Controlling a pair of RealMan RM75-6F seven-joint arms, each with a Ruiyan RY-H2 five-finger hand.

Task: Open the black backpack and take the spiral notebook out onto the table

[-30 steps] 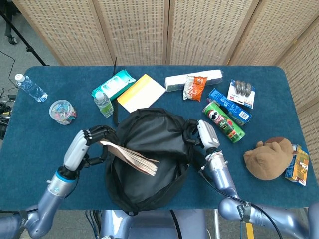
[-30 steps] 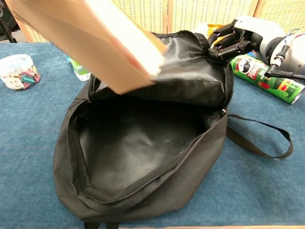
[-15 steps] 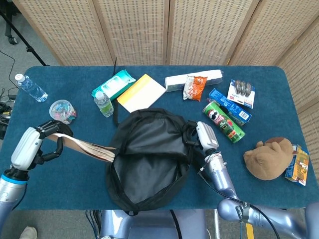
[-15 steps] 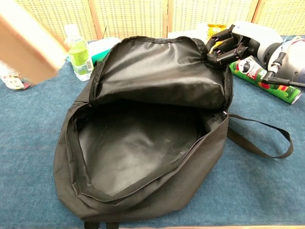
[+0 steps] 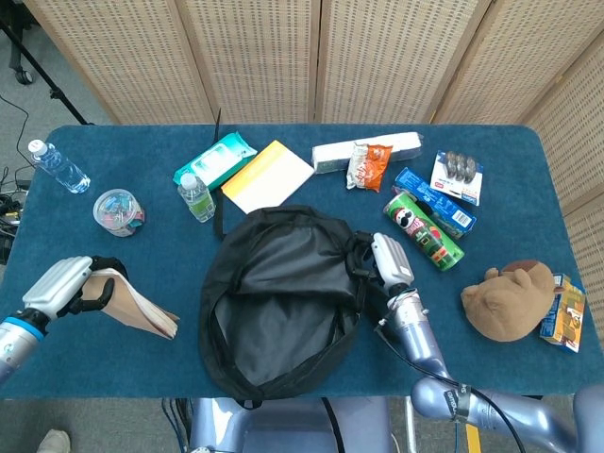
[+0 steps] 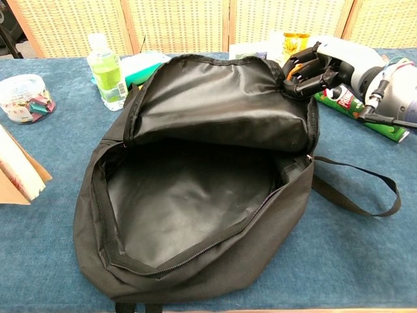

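The black backpack [image 5: 276, 297] lies unzipped at the table's front centre, its flap folded back and its inside [image 6: 189, 208] bare. My right hand [image 5: 377, 266] grips the flap's top edge on the right, also seen as right hand [image 6: 313, 65] in the chest view. My left hand [image 5: 68, 285] holds the brown-covered notebook [image 5: 140, 306] at the front left, out of the bag, its lower edge above the cloth. The notebook [image 6: 18, 173] shows at the chest view's left edge.
Behind the bag lie a small green bottle [image 5: 195, 197], a wipes pack [image 5: 214, 159], a yellow pad [image 5: 267, 176] and snack packs [image 5: 368, 162]. A Pringles can [image 5: 423, 229] lies by my right hand. A clip tub [image 5: 119, 211] and water bottle [image 5: 58, 167] stand left; a brown plush [image 5: 508, 299] right.
My left hand has carried the notebook out of the backpack, leftward and down over the front left of the table. The right hand has stayed on the flap.
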